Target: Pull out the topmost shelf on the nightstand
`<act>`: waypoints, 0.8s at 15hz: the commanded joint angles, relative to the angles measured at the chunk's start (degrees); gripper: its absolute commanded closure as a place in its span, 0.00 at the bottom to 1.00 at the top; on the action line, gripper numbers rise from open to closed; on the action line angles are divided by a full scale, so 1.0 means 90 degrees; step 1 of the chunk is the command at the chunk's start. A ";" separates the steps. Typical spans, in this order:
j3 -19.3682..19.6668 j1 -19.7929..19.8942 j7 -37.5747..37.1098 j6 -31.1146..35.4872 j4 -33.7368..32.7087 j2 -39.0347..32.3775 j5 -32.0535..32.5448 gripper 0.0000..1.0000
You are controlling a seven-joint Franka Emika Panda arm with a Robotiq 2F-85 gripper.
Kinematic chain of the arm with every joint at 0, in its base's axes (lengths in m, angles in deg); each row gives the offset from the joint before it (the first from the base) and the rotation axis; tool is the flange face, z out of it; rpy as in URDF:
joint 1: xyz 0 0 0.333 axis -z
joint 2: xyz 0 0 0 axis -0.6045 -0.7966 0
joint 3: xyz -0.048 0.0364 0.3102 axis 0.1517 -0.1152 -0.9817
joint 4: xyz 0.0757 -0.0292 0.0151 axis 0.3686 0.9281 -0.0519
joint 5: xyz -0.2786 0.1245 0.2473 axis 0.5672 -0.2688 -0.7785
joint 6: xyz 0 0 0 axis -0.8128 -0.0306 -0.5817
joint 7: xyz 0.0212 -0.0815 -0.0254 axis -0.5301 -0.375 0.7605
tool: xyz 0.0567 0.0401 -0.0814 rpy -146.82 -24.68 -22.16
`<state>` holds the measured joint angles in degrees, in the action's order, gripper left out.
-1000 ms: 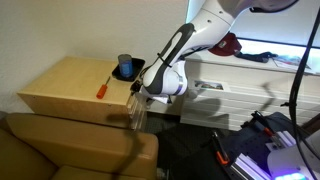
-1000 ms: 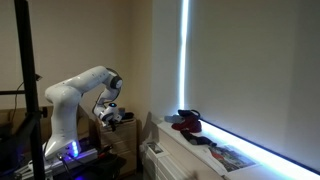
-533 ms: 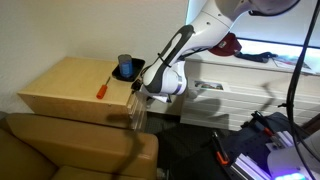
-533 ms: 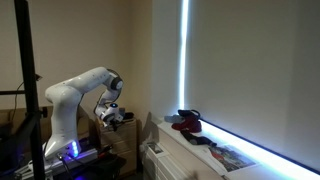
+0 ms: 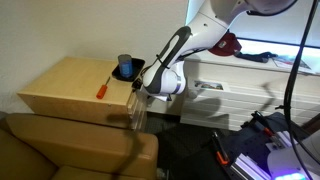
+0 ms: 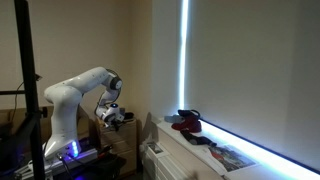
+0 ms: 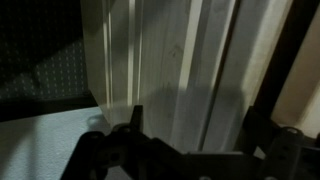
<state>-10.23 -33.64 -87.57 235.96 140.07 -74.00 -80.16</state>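
Observation:
The nightstand (image 5: 62, 85) is a low cabinet of pale tan wood with a broad flat top. My gripper (image 5: 138, 101) hangs at its front right corner, just below the top slab; it also shows in an exterior view (image 6: 114, 118). In the wrist view the gripper (image 7: 195, 125) is open. Its dark fingers (image 7: 134, 118) stand apart on either side of pale wood boards seen edge-on. A thin board edge (image 7: 212, 60) runs between them, which looks like the topmost shelf. I cannot tell whether the fingers touch it.
A blue cup (image 5: 125, 68) and an orange-handled tool (image 5: 104, 87) lie on the nightstand top. The brown leather seat (image 5: 70, 148) stands close in front. The white slatted unit (image 5: 235, 95) with a red thing (image 5: 230, 45) on it is behind the arm. A black cable hangs in the air.

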 commanded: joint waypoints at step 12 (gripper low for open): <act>0.1434 -0.0934 -0.0398 -0.0011 0.1583 0.0954 -0.1701 0.00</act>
<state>-2.62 -40.68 -91.10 236.03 149.42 -64.68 -92.87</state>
